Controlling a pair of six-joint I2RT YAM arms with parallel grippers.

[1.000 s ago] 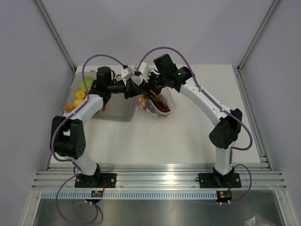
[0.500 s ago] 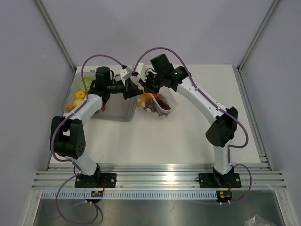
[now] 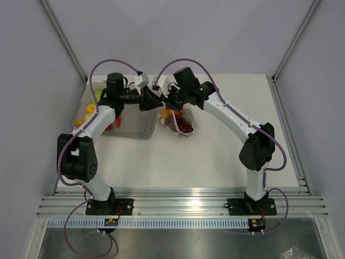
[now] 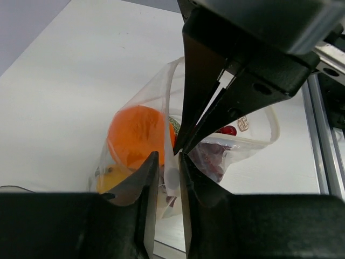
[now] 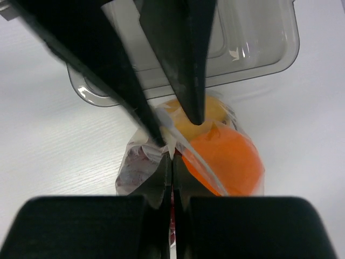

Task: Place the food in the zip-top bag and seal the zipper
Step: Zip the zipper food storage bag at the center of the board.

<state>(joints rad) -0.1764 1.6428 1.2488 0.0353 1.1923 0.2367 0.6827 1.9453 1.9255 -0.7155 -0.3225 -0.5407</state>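
Note:
The zip-top bag (image 3: 182, 123) rests on the table right of the tray, its top lifted between the two grippers. Inside it lie an orange (image 5: 223, 159), dark purple grapes (image 5: 135, 170) and a yellow piece (image 5: 213, 110). My right gripper (image 5: 172, 157) is shut on the bag's mouth edge, beside the whitish zipper (image 5: 197, 156). My left gripper (image 4: 167, 157) faces it tip to tip; its jaws stand slightly apart, with the bag's film (image 4: 171, 178) loose in the gap. In the top view both grippers, left (image 3: 154, 100) and right (image 3: 167, 102), meet above the bag.
The grey translucent tray (image 3: 135, 128) stands left of the bag, under the left arm. More food lies at its left end: a yellow piece (image 3: 90, 110), a green piece (image 3: 98, 94) and a red piece (image 3: 109, 127). Frame rails run along the table's sides.
The right gripper has moved down and shut on the bag's mouth edge. The left jaws, shut on the bag before, have parted. The bag looks narrower and drawn up.

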